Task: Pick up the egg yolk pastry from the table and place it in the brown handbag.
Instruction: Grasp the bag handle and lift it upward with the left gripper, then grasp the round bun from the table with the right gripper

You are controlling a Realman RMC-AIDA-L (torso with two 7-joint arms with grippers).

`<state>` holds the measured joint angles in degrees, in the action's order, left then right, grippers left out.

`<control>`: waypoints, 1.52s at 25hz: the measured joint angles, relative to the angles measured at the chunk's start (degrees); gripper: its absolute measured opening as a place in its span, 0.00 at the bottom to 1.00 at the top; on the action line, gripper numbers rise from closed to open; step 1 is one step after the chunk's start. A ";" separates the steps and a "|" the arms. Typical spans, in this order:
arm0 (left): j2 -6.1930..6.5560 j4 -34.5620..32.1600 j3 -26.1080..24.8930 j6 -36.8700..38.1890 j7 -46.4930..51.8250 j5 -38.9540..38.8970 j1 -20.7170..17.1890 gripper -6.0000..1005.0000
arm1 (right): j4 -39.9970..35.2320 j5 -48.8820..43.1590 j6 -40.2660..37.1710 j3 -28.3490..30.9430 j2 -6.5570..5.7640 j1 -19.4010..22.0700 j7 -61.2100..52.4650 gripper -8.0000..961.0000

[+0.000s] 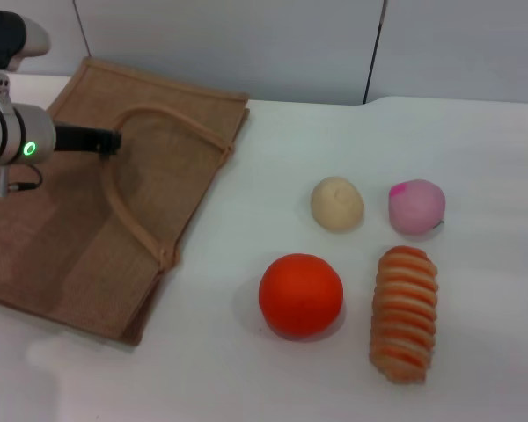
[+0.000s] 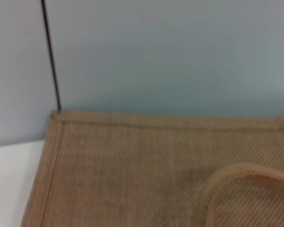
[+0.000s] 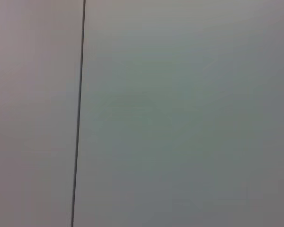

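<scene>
Striped bread [image 1: 405, 314] and orange [image 1: 301, 294] lie nearest; egg yolk pastry [image 1: 337, 204] behind, on desk [image 1: 475, 158]. Left end effector [image 1: 106, 141], closed on handle, over brown handbag [image 1: 79, 237].

My head camera looks down from above at the white table [image 1: 475, 158] in front of me, far enough back to see most of the brown handbag [image 1: 79, 255] on my left side. My left wrist camera sits very close over that same bag [image 2: 132, 175], facing its far edge and the gray wall [image 2: 180, 52] behind. My right wrist camera faces only a plain wall [image 3: 180, 118] with one dark line.
</scene>
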<state>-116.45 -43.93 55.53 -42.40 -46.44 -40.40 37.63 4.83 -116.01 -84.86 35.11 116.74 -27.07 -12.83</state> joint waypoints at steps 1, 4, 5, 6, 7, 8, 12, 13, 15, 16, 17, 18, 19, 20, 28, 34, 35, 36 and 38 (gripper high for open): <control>0.00 -0.72 0.78 -0.12 -1.11 -2.56 -0.72 0.13 | 0.00 -0.01 0.01 -0.07 0.00 0.00 0.00 0.85; 0.15 -1.48 1.29 -1.11 -6.92 -11.70 -2.50 0.13 | -0.03 -0.31 0.13 -0.45 -0.02 -0.08 0.00 0.85; 0.27 -1.41 1.05 -1.68 -9.19 -15.19 -2.88 0.13 | -0.13 -0.50 0.38 -0.74 -0.03 -0.25 0.00 0.85; 0.33 -1.32 0.81 -2.23 -10.68 -17.08 -3.13 0.13 | -0.25 -0.61 0.70 -1.19 -0.06 -0.49 0.00 0.85; 0.42 -1.17 0.36 -3.12 -12.66 -19.89 -3.50 0.13 | -0.41 -0.70 1.28 -1.86 -0.08 -0.84 0.00 0.85; 0.52 -0.78 -0.86 -5.10 -15.82 -23.99 -3.95 0.13 | -0.55 -0.75 2.22 -2.88 -0.16 -1.37 0.00 0.85; 0.92 2.58 -5.97 -12.21 -25.42 -34.51 -4.39 0.13 | -0.67 -0.79 5.88 -7.12 -0.43 -3.35 0.00 0.85; 1.04 3.25 -6.82 -13.10 -26.74 -35.54 -4.37 0.13 | -0.69 -0.81 6.90 -8.69 -0.52 -4.04 0.00 0.85; 1.66 6.10 -9.93 -17.34 -31.03 -39.81 -4.21 0.13 | -0.78 -0.81 8.35 -11.16 -0.61 -5.16 0.00 0.84; 2.09 7.46 -11.08 -19.40 -32.56 -41.53 -4.08 0.13 | -0.81 -0.80 9.21 -12.62 -0.67 -5.87 0.00 0.84; 2.76 9.35 -12.39 -21.85 -34.45 -43.44 -3.94 0.13 | -0.84 -0.81 9.98 -13.80 -0.69 -6.49 -0.03 0.84; 3.12 10.46 -12.91 -23.28 -35.30 -44.52 -3.81 0.13 | -0.85 -0.81 10.99 -15.03 -0.72 -7.20 -0.21 0.84; 3.65 11.84 -13.40 -24.86 -36.22 -45.87 -3.65 0.13 | -0.86 -0.81 12.09 -16.39 -0.74 -7.96 -0.65 0.84; 4.13 13.13 -13.67 -26.26 -37.10 -47.03 -3.46 0.13 | -0.88 -0.80 13.11 -17.86 -0.76 -8.81 -1.24 0.84; 5.26 16.37 -13.81 -33.13 -39.48 -51.12 -2.70 0.13 | -2.03 -0.81 21.28 -31.59 -0.83 -15.30 -8.45 0.84; 5.15 16.40 -14.41 -35.67 -39.61 -51.73 -2.54 0.14 | -2.19 -0.80 26.40 -40.40 -0.81 -19.08 -12.88 0.83; 5.16 16.42 -14.54 -36.15 -39.61 -52.02 -2.54 0.14 | -2.20 -0.79 27.17 -42.04 -0.81 -19.72 -13.81 0.83; 5.18 16.44 -14.62 -36.73 -39.63 -52.46 -2.54 0.14 | -2.20 -0.79 27.98 -43.60 -0.81 -20.37 -14.82 0.83; 5.25 16.49 -14.75 -38.09 -40.00 -53.24 -2.70 0.14 | -2.19 -0.79 29.80 -46.47 -0.78 -21.63 -16.74 0.83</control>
<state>-111.20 -27.44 40.78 -80.49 -86.44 -93.64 34.93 2.64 -116.81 -55.05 -11.35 115.96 -48.70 -29.57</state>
